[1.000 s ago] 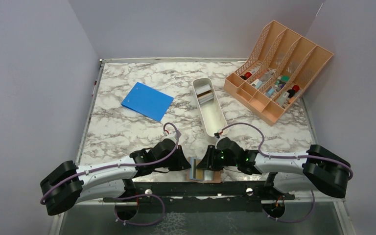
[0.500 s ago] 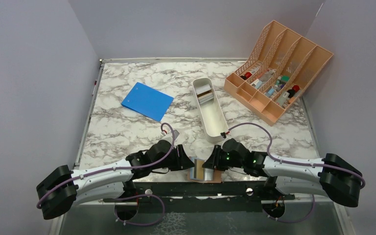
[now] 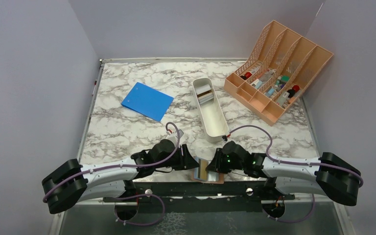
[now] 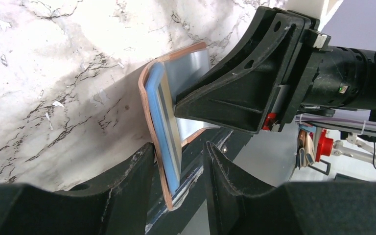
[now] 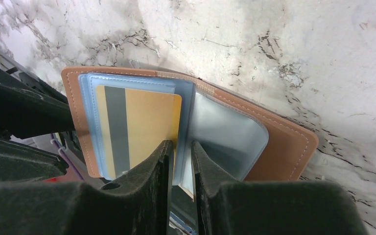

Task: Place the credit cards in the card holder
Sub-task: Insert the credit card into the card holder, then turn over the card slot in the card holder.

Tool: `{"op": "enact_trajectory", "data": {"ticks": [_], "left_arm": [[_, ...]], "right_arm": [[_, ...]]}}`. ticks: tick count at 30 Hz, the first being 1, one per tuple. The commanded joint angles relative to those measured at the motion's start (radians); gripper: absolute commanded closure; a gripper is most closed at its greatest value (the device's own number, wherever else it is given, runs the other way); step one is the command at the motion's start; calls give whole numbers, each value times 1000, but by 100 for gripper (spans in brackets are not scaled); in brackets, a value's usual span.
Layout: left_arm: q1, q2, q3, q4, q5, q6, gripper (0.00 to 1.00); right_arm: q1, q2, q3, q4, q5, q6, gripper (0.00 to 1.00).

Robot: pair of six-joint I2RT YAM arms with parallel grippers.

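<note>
The brown card holder point(image 3: 208, 173) lies open at the table's near edge, between both grippers. A gold-brown credit card point(image 5: 142, 125) with a dark stripe sits in its left clear sleeve. My right gripper point(image 5: 181, 145) is nearly shut on the edge of a pale blue-grey sleeve page point(image 5: 225, 132), and it shows in the top view point(image 3: 216, 166). My left gripper point(image 4: 178, 147) is open around the holder's raised left cover point(image 4: 149, 98), with a gap on the right side. Several more cards point(image 3: 205, 93) stand in the far end of the white tray point(image 3: 214, 117).
A blue notebook point(image 3: 147, 101) lies at the back left. A peach lattice organiser point(image 3: 279, 68) with small items stands at the back right. The black mounting rail point(image 3: 196, 188) runs just below the holder, and the table edge point(image 4: 215, 132) is right beside it.
Both grippers and the card holder have shifted a little to the right along the near edge. The left gripper has opened partway.
</note>
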Motion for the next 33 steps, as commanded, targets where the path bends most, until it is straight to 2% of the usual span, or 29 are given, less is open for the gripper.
{"op": "enact_trajectory", "data": {"ticks": [1, 9, 15, 23, 33], "left_arm": [[-6, 29, 5, 52, 21, 10, 56], [-6, 75, 27, 83, 46, 26, 57], [-6, 107, 36, 100, 58, 32, 74], [-6, 119, 46, 116, 71, 36, 91], [-6, 88, 33, 185, 103, 40, 91]], "right_arm": [[7, 6, -20, 18, 28, -11, 76], [7, 7, -39, 38, 23, -6, 76], [7, 12, -45, 54, 18, -10, 77], [7, 31, -47, 74, 9, -14, 77], [6, 55, -34, 85, 7, -24, 76]]}}
